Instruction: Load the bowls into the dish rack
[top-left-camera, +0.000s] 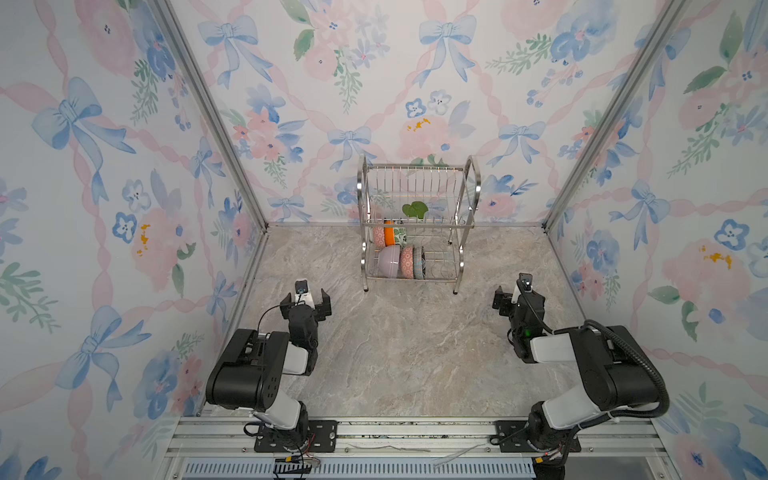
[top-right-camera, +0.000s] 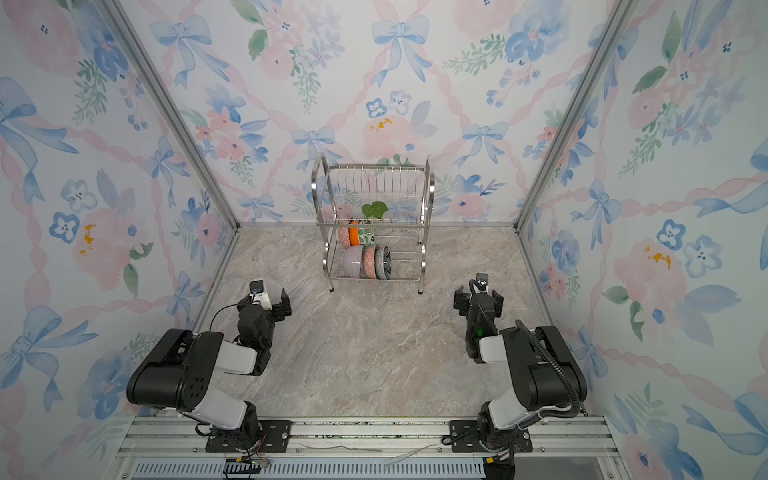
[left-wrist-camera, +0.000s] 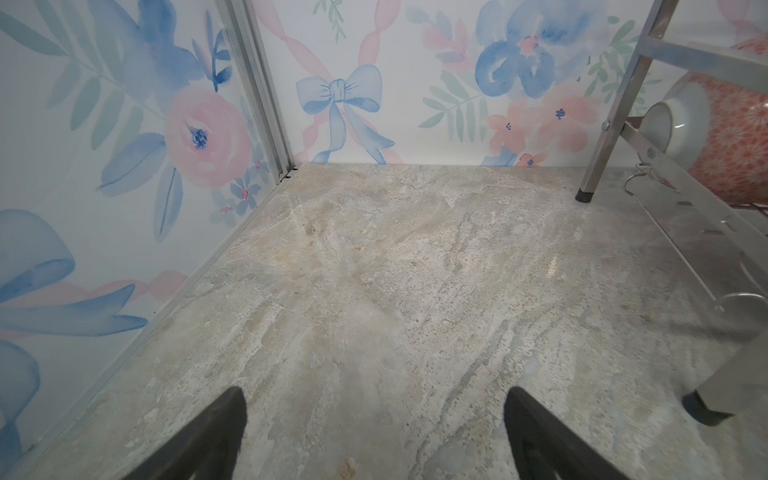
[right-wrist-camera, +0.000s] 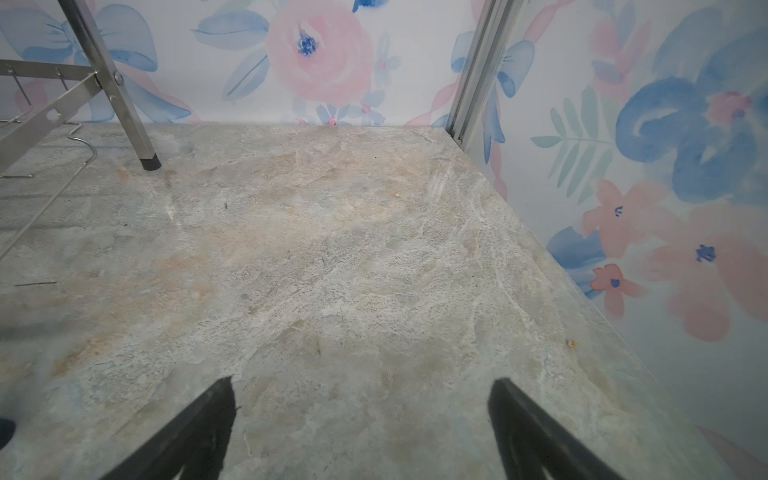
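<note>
Dish rack (top-left-camera: 415, 168): stood at 12 o'clock on the table (top-left-camera: 399, 357), close to the far edge.
Bowls (top-left-camera: 389, 261): several are held on edge in the rack's 9 o'clock half, all on the lower tier.
Left gripper (top-left-camera: 306, 302): at 9 o'clock, fingers (left-wrist-camera: 224, 419) spread wide, nothing gripped.
Right gripper (top-left-camera: 519, 297): at 3 o'clock, fingers (right-wrist-camera: 216, 411) likewise spread wide, nothing gripped.
Open room: table surface runs unbroken between rack legs and grippers; side walls stand near.
</note>
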